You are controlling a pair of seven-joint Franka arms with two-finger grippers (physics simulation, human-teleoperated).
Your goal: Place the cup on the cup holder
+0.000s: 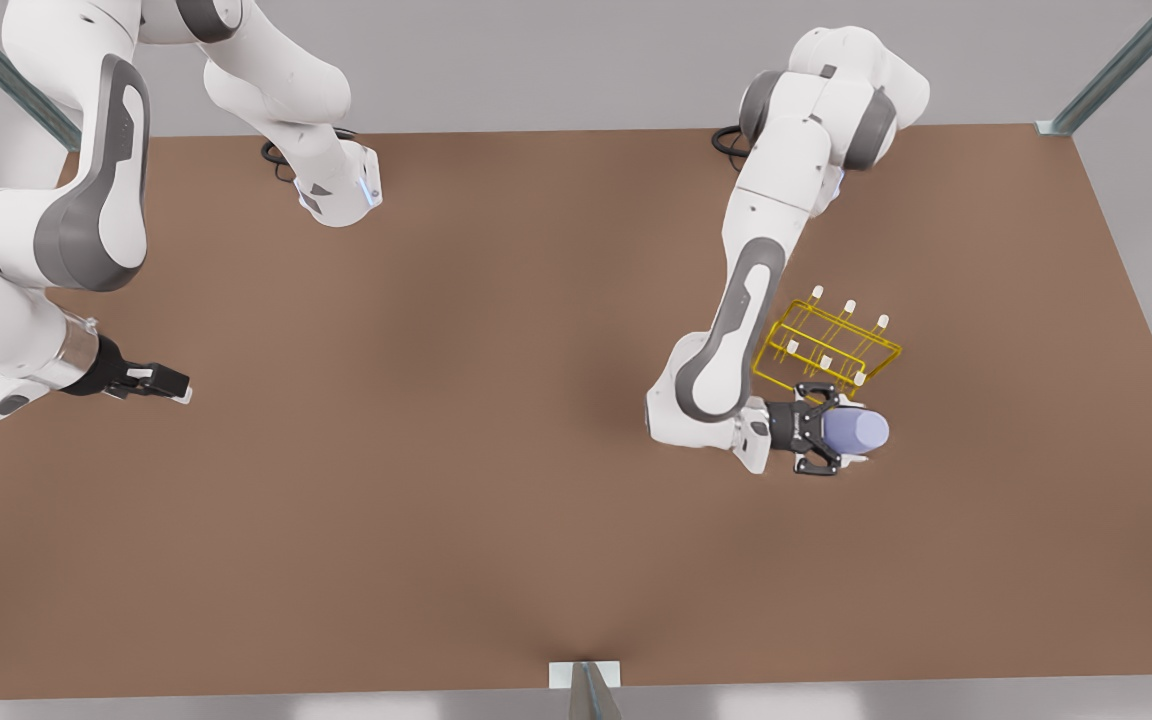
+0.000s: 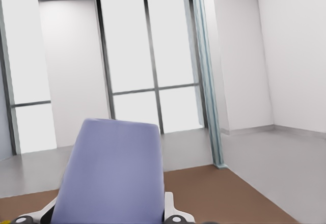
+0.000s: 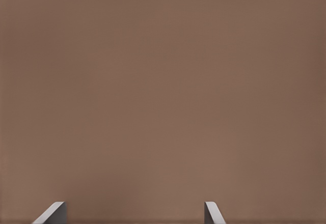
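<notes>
Cup (image 1: 858, 431) clamped upside down in the left gripper (image 1: 829, 432), held just near of the yellow cup holder (image 1: 826, 348) on the front view's right of the brown table (image 1: 496, 450) — the right gripper (image 1: 179, 388), fingers apart, waits at far left.

Lavender cup (image 2: 112, 173) between left gripper (image 2: 104, 216) fingers
</notes>
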